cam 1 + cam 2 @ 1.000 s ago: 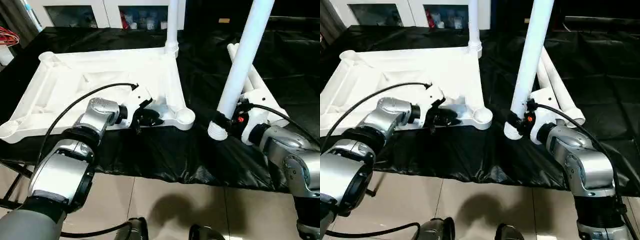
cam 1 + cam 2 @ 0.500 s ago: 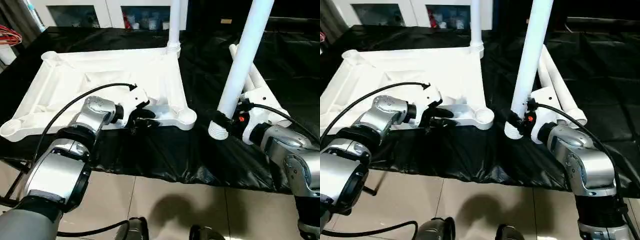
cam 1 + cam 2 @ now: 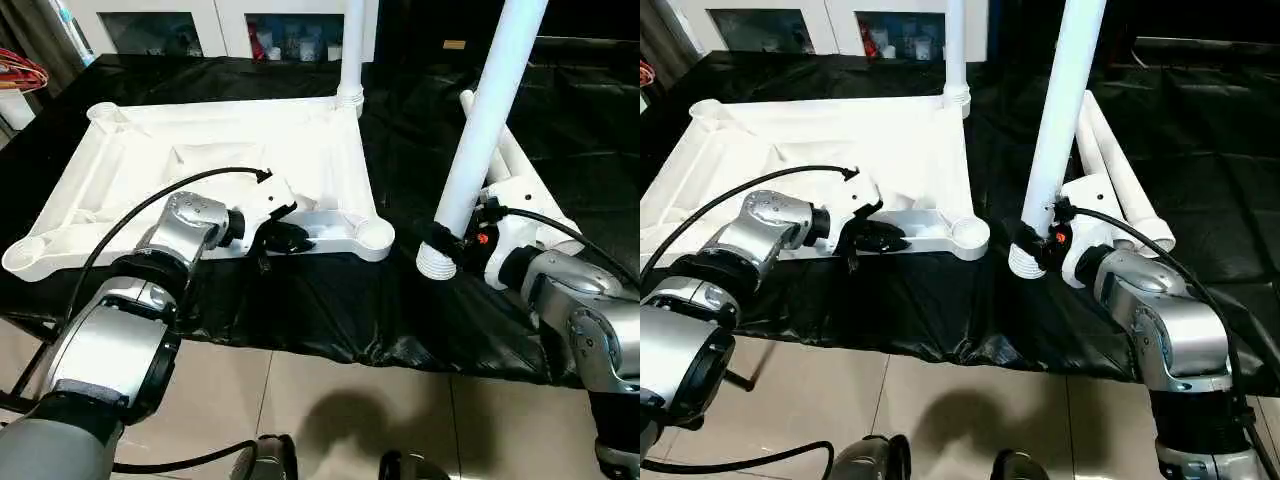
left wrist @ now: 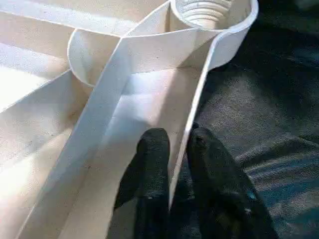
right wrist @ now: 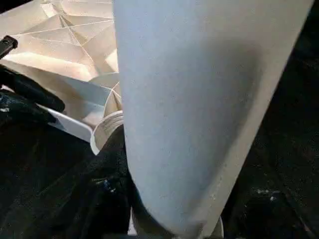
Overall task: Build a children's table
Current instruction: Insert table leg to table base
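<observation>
One large white plastic rectangular table top [image 3: 220,165] lies ribbed underside up on the black-covered tabletop [image 3: 330,300], with one white leg [image 3: 352,40] standing upright in its far corner socket. Two spare white tapered legs [image 3: 1120,180] lie on the cover to the right. I see my right tool [image 3: 1037,243] clamped around the threaded lower end of a fourth long white round leg [image 3: 490,110], held nearly upright just beside the near corner socket [image 3: 373,235]. My left tool [image 4: 172,149] pinches the top's thin near rim wall, one black finger [image 4: 152,159] on each side.
</observation>
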You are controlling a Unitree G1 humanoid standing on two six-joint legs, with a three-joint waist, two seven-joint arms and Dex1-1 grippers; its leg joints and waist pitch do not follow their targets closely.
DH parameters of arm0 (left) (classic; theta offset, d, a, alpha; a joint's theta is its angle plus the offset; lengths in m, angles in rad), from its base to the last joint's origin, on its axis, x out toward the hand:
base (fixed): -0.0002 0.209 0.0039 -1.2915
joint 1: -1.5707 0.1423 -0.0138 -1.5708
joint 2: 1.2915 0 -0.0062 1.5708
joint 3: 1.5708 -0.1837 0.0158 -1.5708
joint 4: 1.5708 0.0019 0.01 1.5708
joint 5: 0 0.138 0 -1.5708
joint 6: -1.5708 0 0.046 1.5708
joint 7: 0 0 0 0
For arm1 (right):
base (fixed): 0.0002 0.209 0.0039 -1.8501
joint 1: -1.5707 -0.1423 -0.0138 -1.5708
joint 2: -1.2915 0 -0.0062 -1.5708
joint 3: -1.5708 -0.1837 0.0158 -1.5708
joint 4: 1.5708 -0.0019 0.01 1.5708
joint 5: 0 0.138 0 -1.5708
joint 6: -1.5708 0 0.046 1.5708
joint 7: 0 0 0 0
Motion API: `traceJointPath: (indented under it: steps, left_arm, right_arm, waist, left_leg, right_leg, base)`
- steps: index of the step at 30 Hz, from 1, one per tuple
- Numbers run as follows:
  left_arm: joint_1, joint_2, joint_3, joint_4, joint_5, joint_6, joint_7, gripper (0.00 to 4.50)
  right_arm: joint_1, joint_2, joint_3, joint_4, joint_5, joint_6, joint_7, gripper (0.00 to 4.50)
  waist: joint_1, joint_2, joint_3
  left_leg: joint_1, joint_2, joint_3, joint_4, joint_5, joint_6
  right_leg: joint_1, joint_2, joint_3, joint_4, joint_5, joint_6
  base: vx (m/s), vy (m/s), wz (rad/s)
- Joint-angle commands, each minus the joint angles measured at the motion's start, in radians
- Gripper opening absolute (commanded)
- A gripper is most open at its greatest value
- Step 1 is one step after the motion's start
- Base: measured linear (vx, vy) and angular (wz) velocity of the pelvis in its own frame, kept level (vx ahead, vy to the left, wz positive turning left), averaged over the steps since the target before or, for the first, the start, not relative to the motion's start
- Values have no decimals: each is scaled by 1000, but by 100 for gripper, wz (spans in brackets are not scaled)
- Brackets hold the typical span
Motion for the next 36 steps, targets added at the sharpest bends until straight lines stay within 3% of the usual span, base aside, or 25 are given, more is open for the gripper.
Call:
traceJointPath:
  steps: [1, 9, 17, 20, 23, 24, 26, 34, 35, 36]
  left_arm:
    - [9, 1, -9, 13, 17, 12, -19, 51]
    - [36, -17, -38, -30, 33, 43, -46, 1]
    - [127, -70, -34, -253, -27, 121, -82, 0]
    - [181, -78, -49, -342, -29, 108, -86, 0]
    - [201, -79, -57, -359, -20, 91, -75, 0]
    - [207, -78, -58, -364, -17, 90, -67, 44]
    - [217, -78, -56, -378, -17, 99, -56, 55]
    - [241, -63, -45, -401, -20, 114, -43, 55]
    - [242, -61, -46, -402, -23, 117, -48, 27]
    - [241, -61, -44, -400, -25, 120, -49, 27]
  right_arm:
    - [-22, 3, 7, -1, -7, -20, 7, 190]
    - [-33, 0, 4, 6, -1, -22, 20, 190]
    - [-54, 6, -26, 2, 30, -10, 22, 190]
    - [-46, 8, -34, -8, 35, -7, 19, 190]
    - [-36, 10, -36, -15, 36, -5, 18, 190]
    - [-33, 11, -36, -17, 36, -5, 17, 190]
    - [-30, 12, -37, -18, 36, -4, 16, 190]
    - [-27, 22, -34, -9, 31, -9, 16, 190]
    - [-27, 23, -32, -7, 30, -11, 16, 190]
    - [-29, 25, -31, -2, 29, -14, 16, 190]
  waist:
    - [6, -19, -108]
    - [5, -17, -107]
    - [13, -16, -111]
    - [27, -13, -116]
    - [31, -13, -117]
    - [31, -12, -117]
    - [31, -15, -118]
    - [27, -17, -119]
    - [27, -16, -120]
    - [27, -16, -120]
  left_leg:
    - [34, 60, -28, -57, -58, 103]
    - [34, 60, -28, -58, -96, 77]
    - [34, 65, -28, -55, -95, 82]
    - [38, 67, -26, -52, -87, 84]
    - [39, 67, -27, -53, -99, 76]
    - [37, 66, -27, -54, -103, 72]
    - [36, 63, -26, -55, -114, 65]
    - [33, 60, -25, -52, -92, 72]
    - [34, 60, -25, -52, -92, 73]
    - [33, 60, -25, -51, -91, 74]
  right_leg:
    - [65, -103, 52, -42, -13, -293]
    - [68, -105, 53, -48, -78, -287]
    - [65, -105, 54, -47, -97, -291]
    - [57, -102, 54, -46, -100, -280]
    - [55, -100, 54, -47, -113, -269]
    - [56, -100, 53, -46, -118, -264]
    - [58, -102, 53, -48, -135, -254]
    - [57, -101, 52, -49, -143, -239]
    - [55, -101, 52, -48, -143, -239]
    - [56, -100, 51, -48, -142, -239]
  base:
    - [0, 0, 0]
    - [0, 0, 0]
    - [0, 0, 0]
    - [0, 0, 0]
    - [0, 0, 0]
    - [0, 0, 0]
    - [0, 0, 0]
    - [0, 0, 0]
    - [0, 0, 0]
    - [0, 0, 0]
